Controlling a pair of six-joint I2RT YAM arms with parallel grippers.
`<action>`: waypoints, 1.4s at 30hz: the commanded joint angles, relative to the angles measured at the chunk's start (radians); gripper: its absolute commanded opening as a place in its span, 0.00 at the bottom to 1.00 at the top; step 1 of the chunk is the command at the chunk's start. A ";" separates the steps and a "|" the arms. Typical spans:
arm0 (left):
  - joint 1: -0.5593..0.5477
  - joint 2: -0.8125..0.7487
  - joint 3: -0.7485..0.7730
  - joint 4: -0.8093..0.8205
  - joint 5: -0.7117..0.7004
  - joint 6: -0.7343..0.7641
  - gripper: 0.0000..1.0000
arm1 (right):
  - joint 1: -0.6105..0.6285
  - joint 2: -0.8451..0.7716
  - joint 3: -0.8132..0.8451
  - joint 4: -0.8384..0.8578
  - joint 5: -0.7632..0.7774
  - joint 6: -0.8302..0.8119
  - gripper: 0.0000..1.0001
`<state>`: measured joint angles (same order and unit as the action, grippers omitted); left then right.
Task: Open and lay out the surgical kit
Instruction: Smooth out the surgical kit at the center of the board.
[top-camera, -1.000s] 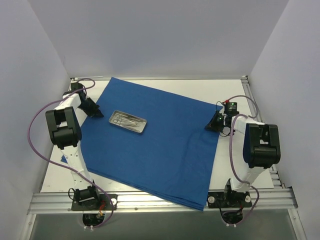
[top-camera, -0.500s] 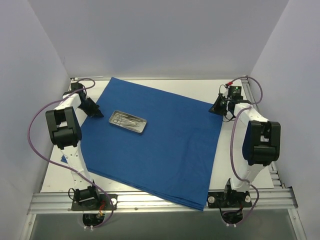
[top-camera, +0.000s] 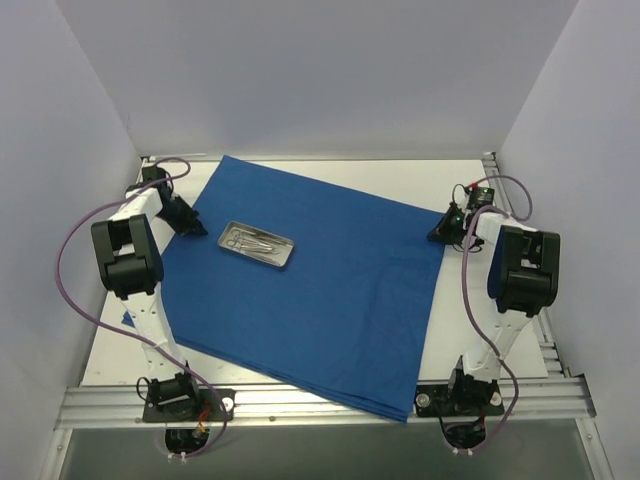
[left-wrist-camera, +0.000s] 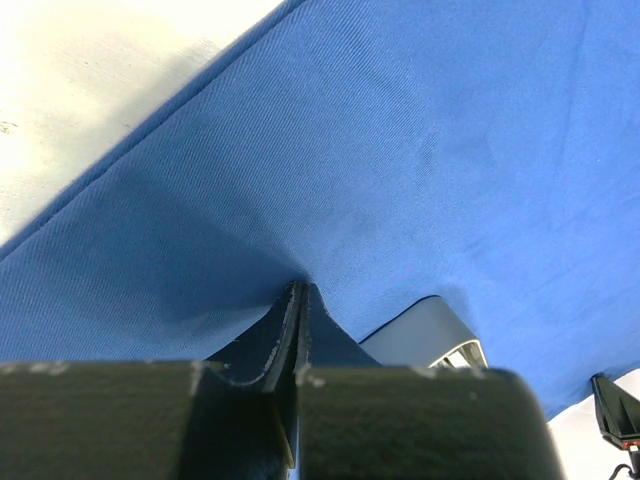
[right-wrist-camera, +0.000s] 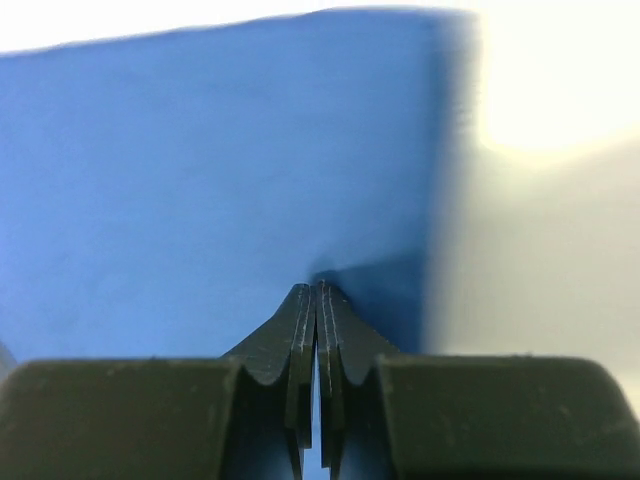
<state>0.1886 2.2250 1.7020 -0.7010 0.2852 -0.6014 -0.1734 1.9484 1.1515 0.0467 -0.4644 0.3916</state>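
Blue drape (top-camera: 330, 290) lies spread flat, metal tray (top-camera: 257, 244) resting on it.

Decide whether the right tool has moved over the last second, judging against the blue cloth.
Yes. The right tool has shifted away from the arm bases and slightly rightward, along the blue cloth's right edge toward its far corner.

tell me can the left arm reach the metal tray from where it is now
Probably yes: the left gripper sits near the tray with only flat blue cloth between, though it looks pinched shut on that cloth.
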 joint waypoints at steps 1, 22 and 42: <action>-0.008 0.022 -0.036 -0.003 -0.078 0.011 0.02 | -0.070 -0.042 -0.041 -0.134 0.234 -0.063 0.00; -0.001 -0.264 -0.128 0.017 -0.121 -0.015 0.43 | 0.386 -0.066 0.346 -0.261 0.330 -0.148 0.23; -0.057 -0.833 -0.497 0.135 0.002 0.040 0.79 | 0.776 0.313 0.893 -0.410 0.202 -0.491 0.68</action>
<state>0.1516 1.4845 1.2480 -0.6376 0.2501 -0.5789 0.5564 2.2326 1.9469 -0.2680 -0.2588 0.0105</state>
